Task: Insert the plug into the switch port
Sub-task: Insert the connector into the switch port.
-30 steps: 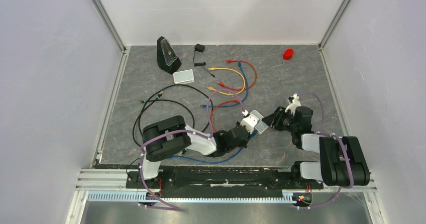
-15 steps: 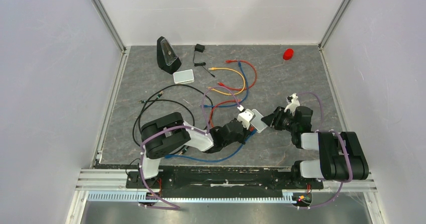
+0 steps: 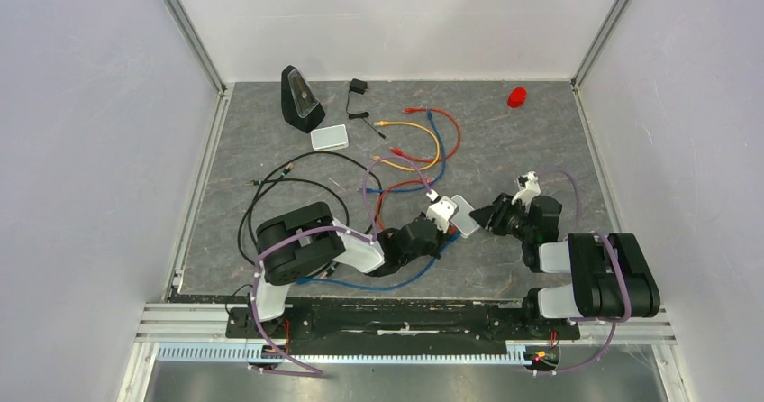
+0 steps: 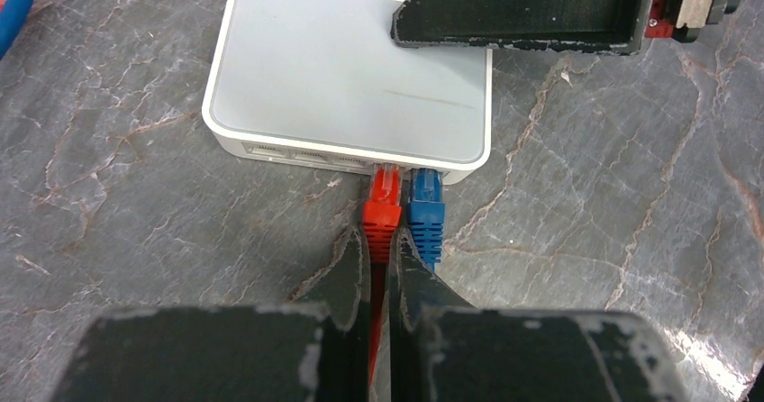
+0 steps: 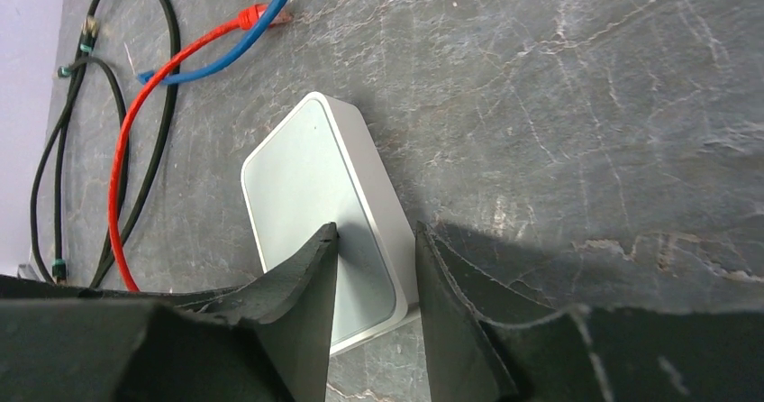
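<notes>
Switch port: near edge of the small flat pale grey-white box, upper centre.
Red plastic cable plug: nose at port; seating push likely remained.
Left tool: clamped on its boot.
Right tool: narrowly parted, bracing the box.

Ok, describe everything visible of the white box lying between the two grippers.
The box is small, flat and pale grey-white, with rounded corners, a whiter rim and a smooth plastic look. It lies flat on the grey table. Ports line the edge facing the left gripper; a red plug, held by that gripper, and a blue plug sit side by side there. The right gripper straddles the opposite edge, one finger over the top; whether it clamps is unclear.
</notes>
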`<move>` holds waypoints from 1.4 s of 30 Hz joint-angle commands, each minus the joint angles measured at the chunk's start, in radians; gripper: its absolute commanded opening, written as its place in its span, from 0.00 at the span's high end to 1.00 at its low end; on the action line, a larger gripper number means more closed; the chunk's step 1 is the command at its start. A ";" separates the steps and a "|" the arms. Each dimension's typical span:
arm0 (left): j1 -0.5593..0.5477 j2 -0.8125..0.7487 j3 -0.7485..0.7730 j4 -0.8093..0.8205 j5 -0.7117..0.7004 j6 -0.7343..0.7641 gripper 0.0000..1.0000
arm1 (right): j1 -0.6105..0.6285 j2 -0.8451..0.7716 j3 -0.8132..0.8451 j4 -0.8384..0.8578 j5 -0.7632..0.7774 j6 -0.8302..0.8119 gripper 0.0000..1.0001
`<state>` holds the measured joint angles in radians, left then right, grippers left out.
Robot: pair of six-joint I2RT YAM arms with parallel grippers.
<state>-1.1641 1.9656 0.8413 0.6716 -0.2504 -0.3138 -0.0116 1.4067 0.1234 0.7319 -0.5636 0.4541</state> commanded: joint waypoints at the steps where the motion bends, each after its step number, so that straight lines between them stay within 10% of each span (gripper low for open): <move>1: 0.014 0.112 0.021 -0.009 -0.032 -0.023 0.98 | 0.052 0.032 -0.145 -0.264 -0.180 0.130 0.65; 25: 0.013 0.150 0.047 -0.037 0.071 0.019 0.98 | 0.195 0.087 -0.239 0.061 -0.160 0.422 0.68; 42: 0.027 0.025 -0.023 -0.218 0.119 0.081 0.85 | 0.032 0.040 0.113 -0.333 -0.013 0.225 0.59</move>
<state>-1.1328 1.9495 0.8497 0.6186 -0.2100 -0.2668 0.0151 1.4464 0.2264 0.6468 -0.4824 0.7170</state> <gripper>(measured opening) 0.140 0.401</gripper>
